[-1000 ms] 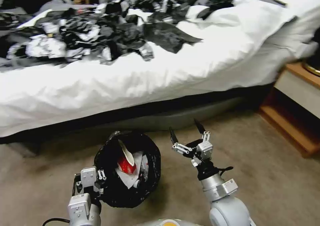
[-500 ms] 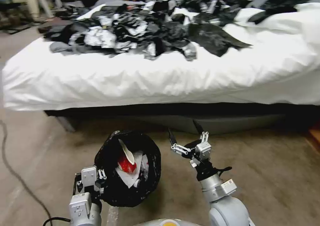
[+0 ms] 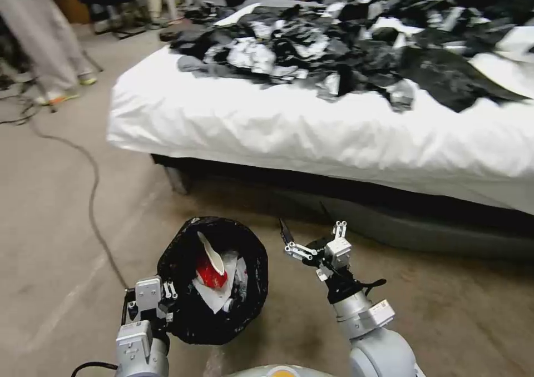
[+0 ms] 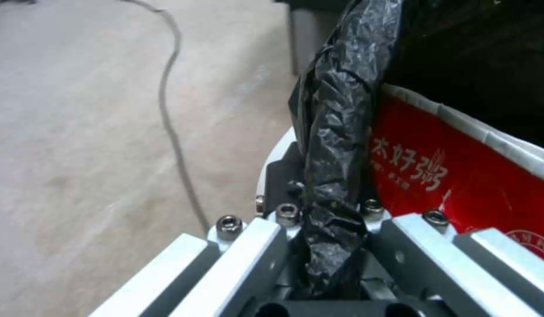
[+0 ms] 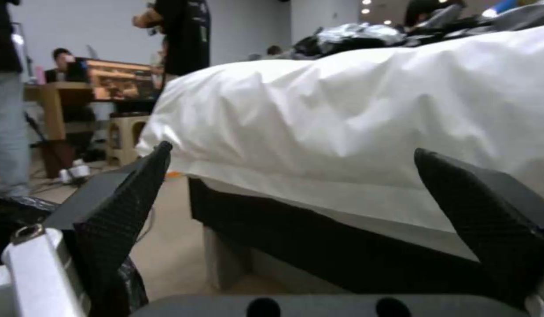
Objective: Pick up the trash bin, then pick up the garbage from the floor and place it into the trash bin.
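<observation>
Your view has swung left past the bed [image 3: 311, 127]; left gripper [image 4: 328, 229] stays clamped on the trash bin [image 3: 183, 304], right gripper [image 3: 308, 238] spread wide, empty, searching for garbage.

Low in front, just left of centre: trash bin [image 3: 189, 316], with crushed cup [image 3: 210, 274] and tissue [image 3: 214, 296] inside. On its near-left rim: left gripper [image 3: 167, 304]. Just right of it: right gripper [image 3: 305, 228]. Behind both: bed [image 3: 289, 127], clothes [image 3: 334, 54] heaped on top. On floor to left: cable [image 3: 92, 191].
</observation>
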Controlling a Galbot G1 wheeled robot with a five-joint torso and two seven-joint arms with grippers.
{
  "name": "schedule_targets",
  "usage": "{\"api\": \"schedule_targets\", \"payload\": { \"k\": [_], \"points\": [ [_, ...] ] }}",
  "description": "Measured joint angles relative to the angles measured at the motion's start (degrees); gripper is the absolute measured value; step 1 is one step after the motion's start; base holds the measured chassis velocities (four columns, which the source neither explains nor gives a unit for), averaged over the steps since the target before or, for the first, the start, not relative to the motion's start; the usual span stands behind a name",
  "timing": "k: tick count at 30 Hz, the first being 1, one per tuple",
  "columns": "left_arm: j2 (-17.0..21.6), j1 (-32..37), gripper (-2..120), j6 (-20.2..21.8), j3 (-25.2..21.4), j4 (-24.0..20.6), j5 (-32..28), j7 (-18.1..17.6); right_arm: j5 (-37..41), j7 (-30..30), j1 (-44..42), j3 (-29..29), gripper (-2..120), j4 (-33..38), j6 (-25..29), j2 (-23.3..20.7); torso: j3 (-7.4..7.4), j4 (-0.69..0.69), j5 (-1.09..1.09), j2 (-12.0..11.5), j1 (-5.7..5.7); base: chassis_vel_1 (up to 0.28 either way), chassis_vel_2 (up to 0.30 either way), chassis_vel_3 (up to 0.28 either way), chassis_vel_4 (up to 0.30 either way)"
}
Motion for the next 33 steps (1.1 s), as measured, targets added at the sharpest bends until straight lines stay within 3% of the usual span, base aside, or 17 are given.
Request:
{"api": "schedule_targets", "payload": {
  "k": [33],
  "points": [
    [0.6,0.0,0,0.6,-1.2,-1.9,-1.3,-0.1,0.0,-0.2,1.2,-0.2,100,-1.4,-0.3,-0.9,0.00,0.00,0.00,0.0,0.00,0.126,0.128,0.125,0.120]
  ]
}}
